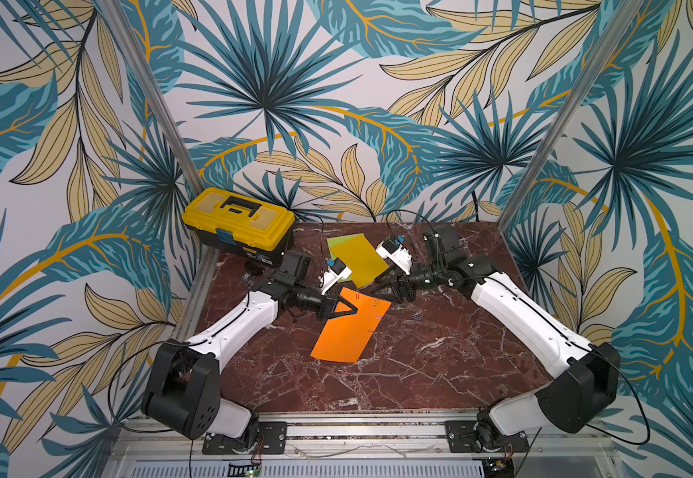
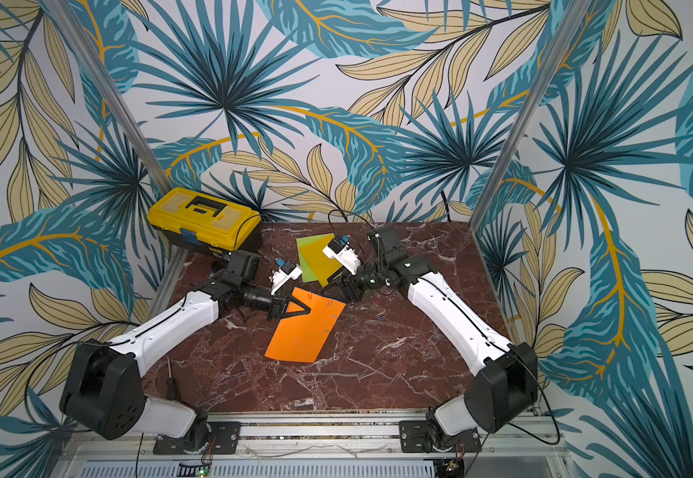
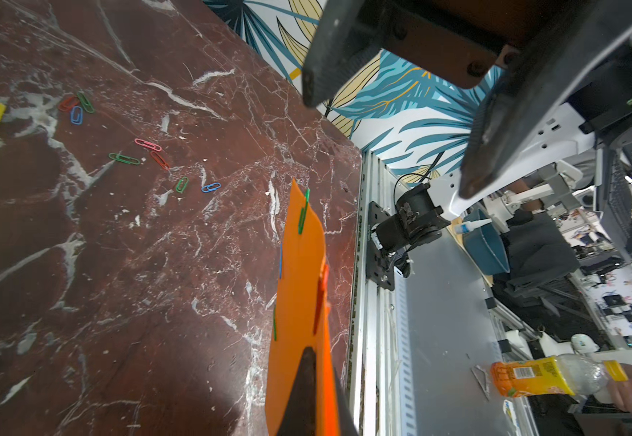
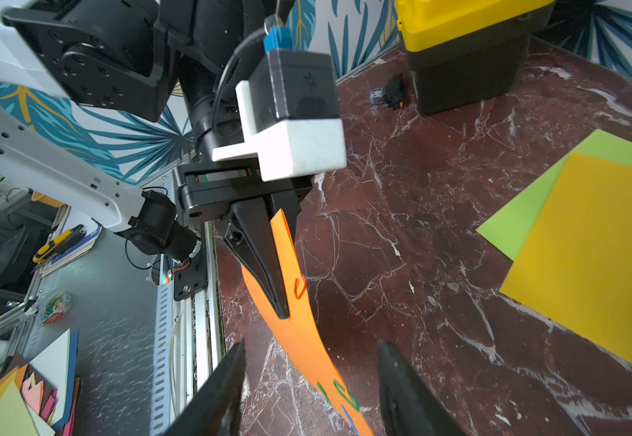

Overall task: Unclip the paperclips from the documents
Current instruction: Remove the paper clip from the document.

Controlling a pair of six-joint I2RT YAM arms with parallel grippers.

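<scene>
**Orange paper sheet (image 1: pixel 348 335) held up by one corner above the red marble bench (image 1: pixel 419 364) for unclipping**

The corner is pinched in the left pincer (image 4: pixel 282 311), while the right pincer (image 4: pixel 311 343) is spread astride the raised edge, where coloured wire paperclips (image 4: pixel 344 394) are fastened. One clip, it is judged, must next be gripped and slid off. Other loose clips (image 3: pixel 148 151) lie on the bench, in no container. The yellow plastic toolbox (image 1: pixel 239 221) is shut, its contents unseen. Behind, a golden-yellow sheet (image 1: pixel 361 258) overlaps a lime-green sheet (image 1: pixel 333 244).
</scene>
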